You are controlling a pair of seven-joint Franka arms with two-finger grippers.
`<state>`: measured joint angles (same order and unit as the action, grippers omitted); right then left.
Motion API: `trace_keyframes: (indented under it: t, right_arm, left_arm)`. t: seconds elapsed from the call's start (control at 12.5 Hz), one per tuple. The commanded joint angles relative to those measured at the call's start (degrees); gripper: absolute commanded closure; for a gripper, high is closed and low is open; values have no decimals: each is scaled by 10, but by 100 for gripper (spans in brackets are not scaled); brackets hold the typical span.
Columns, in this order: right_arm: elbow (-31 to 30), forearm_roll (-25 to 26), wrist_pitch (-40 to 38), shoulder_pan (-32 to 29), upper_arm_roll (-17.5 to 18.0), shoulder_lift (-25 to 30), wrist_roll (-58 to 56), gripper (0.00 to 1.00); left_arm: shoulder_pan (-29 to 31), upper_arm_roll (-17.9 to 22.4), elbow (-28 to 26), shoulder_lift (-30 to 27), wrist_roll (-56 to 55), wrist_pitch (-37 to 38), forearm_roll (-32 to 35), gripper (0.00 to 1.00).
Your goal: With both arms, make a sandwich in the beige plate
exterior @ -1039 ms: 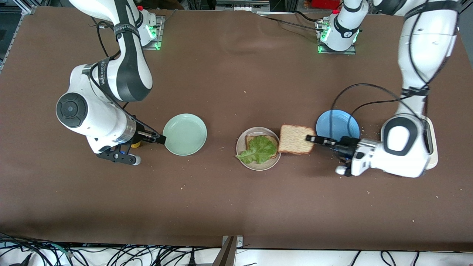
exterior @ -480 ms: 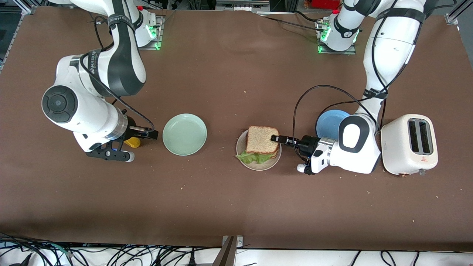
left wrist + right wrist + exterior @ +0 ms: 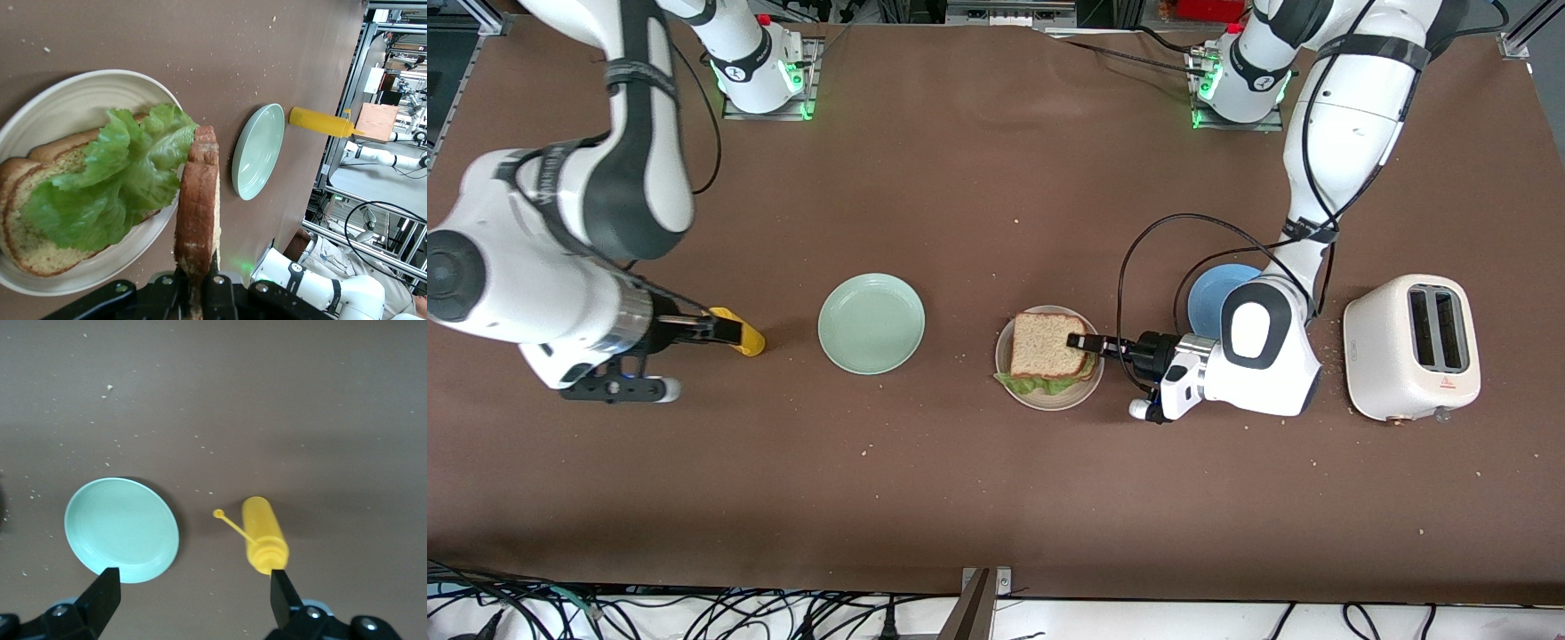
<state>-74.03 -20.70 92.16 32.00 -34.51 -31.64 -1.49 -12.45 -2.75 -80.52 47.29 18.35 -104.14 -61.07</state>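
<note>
Left gripper (image 3: 1083,342) clamping top bread slice (image 3: 1047,345) over lettuce (image 3: 110,177) on beige plate (image 3: 1092,384); next: release. Right gripper (image 3: 193,587) spread wide, over mustard bottle (image 3: 265,535), moving away.

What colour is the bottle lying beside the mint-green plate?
The bottle is yellow; the right wrist view shows it best.

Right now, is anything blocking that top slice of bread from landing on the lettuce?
Nothing visible does. The left gripper holds the bread slice shut between its fingers directly over the lettuce on the beige plate.
</note>
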Motion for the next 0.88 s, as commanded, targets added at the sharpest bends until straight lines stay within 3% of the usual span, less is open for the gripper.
trace_keyframes:
  t: [0.0,0.16,0.24,0.32,0.4,0.48,0.8]
  right_arm:
    - [2,111,-16,-71,101,55,-7,1]
    - [-4,164,-17,-163,207,89,-3,1]
    - [-4,166,-17,-200,232,91,-3,1]
    - [-5,167,-11,-241,264,95,-3,1]
    - [-8,168,-3,-285,309,95,-3,1]
    - [-24,181,13,-305,330,97,-2,1]
    - [-117,192,117,-308,330,120,-3,1]
  left_arm:
    - [-9,7,12,10,-2,-4,-19,100]
    - [-11,7,11,16,-2,-5,-19,99]
    - [-11,7,9,17,-2,-5,-19,89]
    - [-11,7,8,18,-2,-9,-16,64]
    - [-11,8,6,18,-2,-12,-12,18]
    - [-12,9,5,18,-2,-14,-3,0]
    - [-5,17,5,18,-5,-14,13,0]
